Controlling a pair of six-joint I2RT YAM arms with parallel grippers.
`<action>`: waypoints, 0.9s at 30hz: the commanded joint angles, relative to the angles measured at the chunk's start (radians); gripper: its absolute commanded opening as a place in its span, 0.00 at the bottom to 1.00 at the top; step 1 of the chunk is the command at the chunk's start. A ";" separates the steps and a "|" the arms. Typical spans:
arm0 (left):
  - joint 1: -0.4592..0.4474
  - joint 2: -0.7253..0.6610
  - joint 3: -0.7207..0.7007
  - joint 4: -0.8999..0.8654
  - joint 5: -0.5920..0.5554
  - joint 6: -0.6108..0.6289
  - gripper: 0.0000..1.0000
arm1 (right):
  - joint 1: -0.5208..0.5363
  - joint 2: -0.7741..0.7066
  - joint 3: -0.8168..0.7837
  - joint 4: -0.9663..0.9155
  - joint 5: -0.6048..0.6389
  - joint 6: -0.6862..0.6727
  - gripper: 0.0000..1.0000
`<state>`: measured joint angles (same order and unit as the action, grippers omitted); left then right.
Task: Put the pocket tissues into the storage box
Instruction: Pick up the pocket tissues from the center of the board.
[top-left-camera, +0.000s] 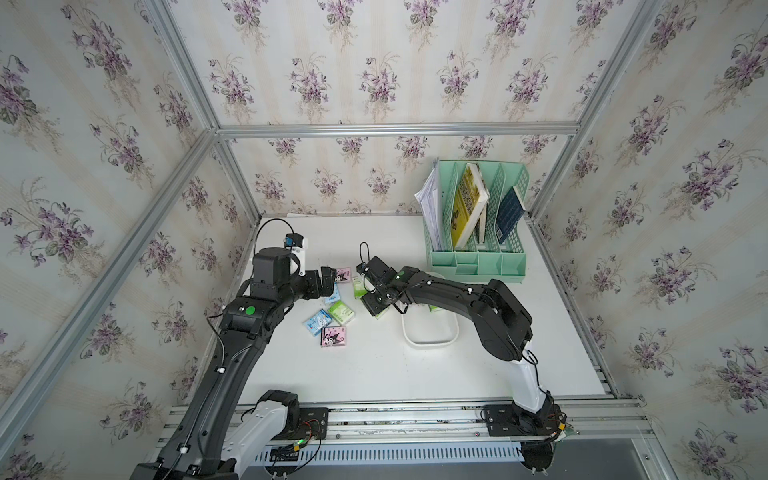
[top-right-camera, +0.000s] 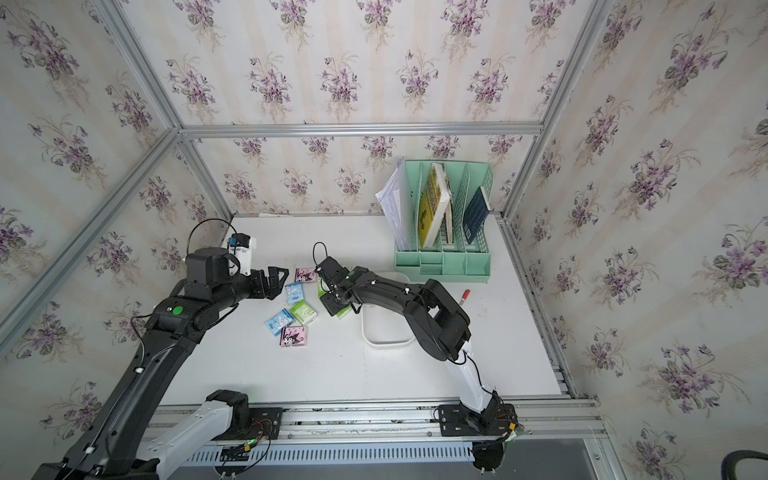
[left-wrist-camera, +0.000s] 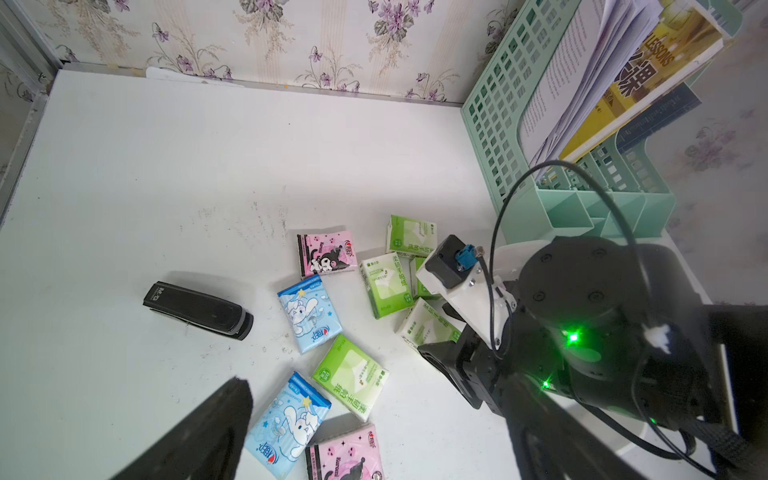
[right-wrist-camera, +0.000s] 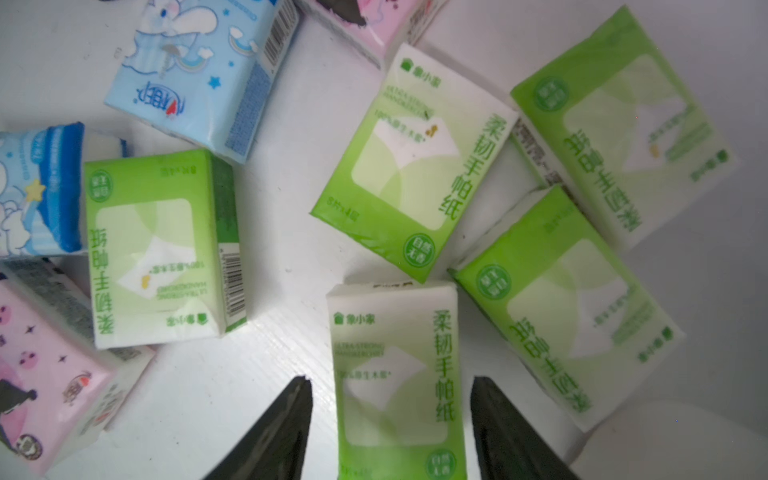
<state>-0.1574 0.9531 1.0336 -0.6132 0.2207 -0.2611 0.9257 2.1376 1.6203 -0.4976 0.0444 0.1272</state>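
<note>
**Bench** (top-left-camera: 374, 374): white, walled on three sides with flowered paper.

**Pocket tissues** (top-left-camera: 340, 312): lay flat and loose on the bench in one cluster between the two arms, just left of the storage box (top-left-camera: 428, 344). Counted in the wrist views as five green-white, two light blue and two pink, several touching at their edges.

**Storage box**: sat on the bench toward the robot's right, in front of the mint green file organizer (top-left-camera: 478, 264). Showed a bare white floor in its near half; far half hidden under the right forearm in both top views.

**Right gripper** (right-wrist-camera: 390, 380): hung low over the box-side edge of the cluster, pointed down, with fingers (right-wrist-camera: 286, 424) apart, one on each side of a green-white pack (right-wrist-camera: 397, 332). Left a narrow gap at each long edge of that pack, itself flat on the bench.

**Left gripper** (top-right-camera: 279, 277): hovered above the bench at the cluster's far left edge, well above the packs, with fingers (left-wrist-camera: 224, 419) spread wide.

**Black stapler** (left-wrist-camera: 198, 305): lay on the bench apart from the packs, on the side away from the box.

**File organizer**: held loose papers, a yellow book (top-left-camera: 467, 203) and a dark blue book (top-left-camera: 510, 214), all leaning.

**Small red item** (top-right-camera: 465, 296): lay on the bench right of the box, near the organizer.
</note>
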 joint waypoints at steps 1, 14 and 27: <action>0.001 -0.002 0.003 0.007 -0.009 0.006 0.99 | 0.001 0.023 0.022 -0.033 0.012 0.003 0.66; 0.000 0.004 0.010 0.004 -0.020 0.014 0.99 | 0.001 0.060 0.018 -0.042 -0.005 -0.001 0.57; -0.001 0.003 0.017 0.003 -0.014 0.005 0.99 | 0.001 -0.064 -0.063 0.040 -0.088 -0.043 0.28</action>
<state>-0.1574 0.9596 1.0454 -0.6147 0.2131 -0.2573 0.9253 2.1098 1.5734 -0.4961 -0.0036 0.1059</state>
